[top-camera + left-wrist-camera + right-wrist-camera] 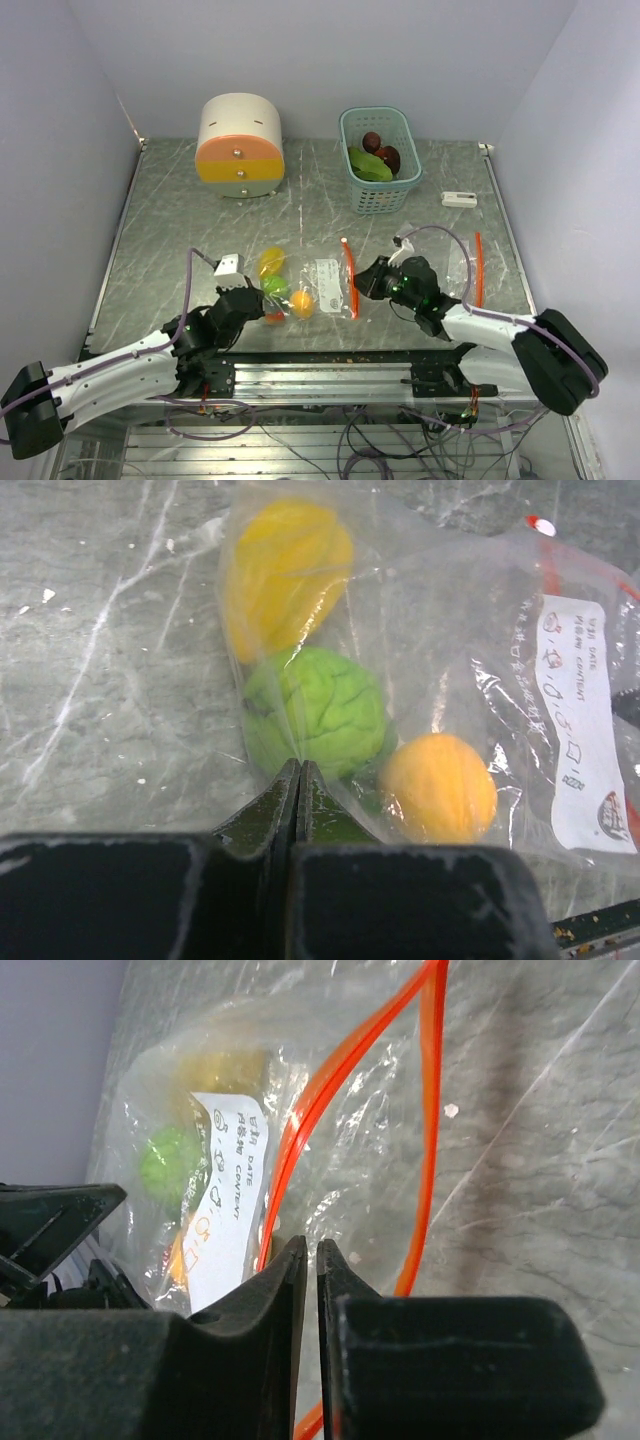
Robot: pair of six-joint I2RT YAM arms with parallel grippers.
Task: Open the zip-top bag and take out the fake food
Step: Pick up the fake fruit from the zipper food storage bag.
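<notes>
My left end effector (298, 775) is pinched shut on the bag (450, 630) at its sealed end. My right end effector (312, 1260) nips the orange zip lip (432, 1110) at the gaping mouth. The film looks thin, slippery and floppy, so I'd hold it by the lips and corners. Mid-frame overhead, on the counter (170, 220), it holds a light yellow fruit (285, 575), green fruit (315, 710) and orange fruit (438, 785). The basket (375, 198), upper right, holds a leaf (368, 165) and dark red pieces (388, 157).

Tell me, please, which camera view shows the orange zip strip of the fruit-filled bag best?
The right wrist view: the orange zip strip is seen close up, its two sides parted into a loop. The top external view shows it only as a thin line; the left wrist view catches just its end.
</notes>
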